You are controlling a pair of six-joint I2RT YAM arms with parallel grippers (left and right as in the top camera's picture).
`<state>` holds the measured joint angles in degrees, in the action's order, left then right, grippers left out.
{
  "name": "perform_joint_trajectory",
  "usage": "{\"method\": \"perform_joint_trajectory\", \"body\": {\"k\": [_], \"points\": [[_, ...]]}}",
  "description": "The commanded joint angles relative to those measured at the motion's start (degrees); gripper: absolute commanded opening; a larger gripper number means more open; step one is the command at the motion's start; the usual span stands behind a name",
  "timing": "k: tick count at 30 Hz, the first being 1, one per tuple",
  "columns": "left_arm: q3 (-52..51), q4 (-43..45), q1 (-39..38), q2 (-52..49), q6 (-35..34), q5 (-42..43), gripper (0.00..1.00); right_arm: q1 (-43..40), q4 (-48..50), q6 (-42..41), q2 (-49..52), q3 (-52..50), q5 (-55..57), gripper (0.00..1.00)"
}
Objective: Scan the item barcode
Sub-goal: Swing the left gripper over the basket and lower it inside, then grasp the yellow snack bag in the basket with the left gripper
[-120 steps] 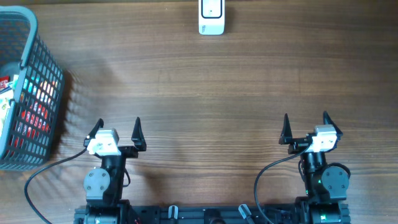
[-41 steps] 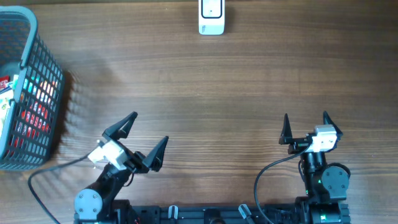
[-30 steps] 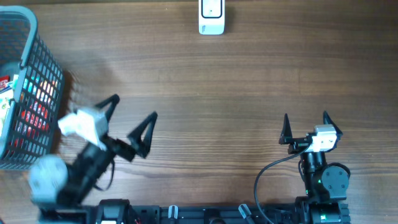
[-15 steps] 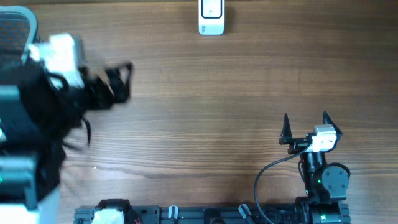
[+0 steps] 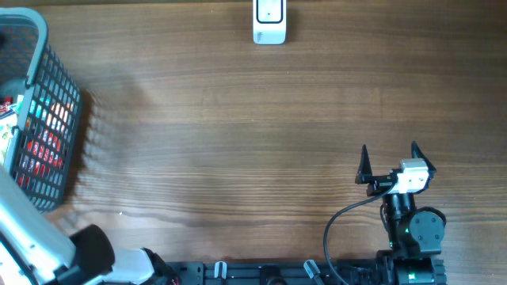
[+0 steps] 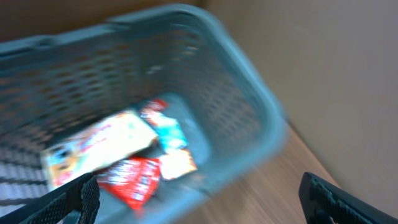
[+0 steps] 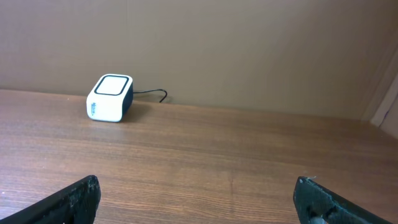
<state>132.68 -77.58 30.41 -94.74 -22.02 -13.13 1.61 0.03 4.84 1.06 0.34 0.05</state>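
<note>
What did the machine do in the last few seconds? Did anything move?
The left arm swung from its rest spot out left to the basket. The left pincer now hangs open over the packets inside, holding nothing. The right pincer, open too, the white scanner and the basket stayed put.

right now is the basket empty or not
Not empty: the basket holds a red packet and a pale packet, seen in the left wrist view.
</note>
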Motion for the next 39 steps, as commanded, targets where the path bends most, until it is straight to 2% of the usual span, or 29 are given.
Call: {"method": "perform_joint_trajectory", "body": {"k": [1, 5, 7, 10, 15, 19, 27, 35, 39], "points": [[1.2, -1.22, 7.8, -3.37, -3.32, -1.84, 1.0, -0.24, 0.31, 0.61, -0.26, -0.04, -0.09, 1.0], [1.2, -2.4, 12.5, -7.17, -3.5, 3.63, 1.0, -0.24, 0.31, 0.59, -0.26, -0.04, -0.09, 1.0], [1.2, -3.08, 13.62, -10.03, 0.85, 6.75, 1.0, -0.24, 0.31, 0.59, -0.26, -0.04, -0.09, 1.0], [1.2, -3.76, 13.64, -14.01, 4.09, 6.67, 1.0, -0.24, 0.31, 0.59, -0.26, -0.04, -0.09, 1.0], [1.2, -2.47, 13.7, -18.82, 4.28, 3.89, 1.0, -0.24, 0.31, 0.59, -0.26, -0.04, -0.09, 1.0], [1.2, -2.12, 13.7, -22.12, 10.1, 3.15, 0.98, -0.24, 0.31, 0.61, -0.26, -0.04, -0.09, 1.0], [-2.47, -2.82, 13.46, -29.81, 16.72, 3.43, 0.97, -0.24, 0.31, 0.61, -0.26, -0.04, -0.09, 1.0], [-9.03, 0.76, 12.79, -31.71, 23.06, 2.36, 0.97, -0.24, 0.31, 0.59, -0.26, -0.04, -0.09, 1.0], [-14.12, 4.79, 12.72, -31.71, 23.23, -0.07, 0.98, -0.24, 0.31, 0.59, -0.26, -0.04, -0.09, 1.0]]}}
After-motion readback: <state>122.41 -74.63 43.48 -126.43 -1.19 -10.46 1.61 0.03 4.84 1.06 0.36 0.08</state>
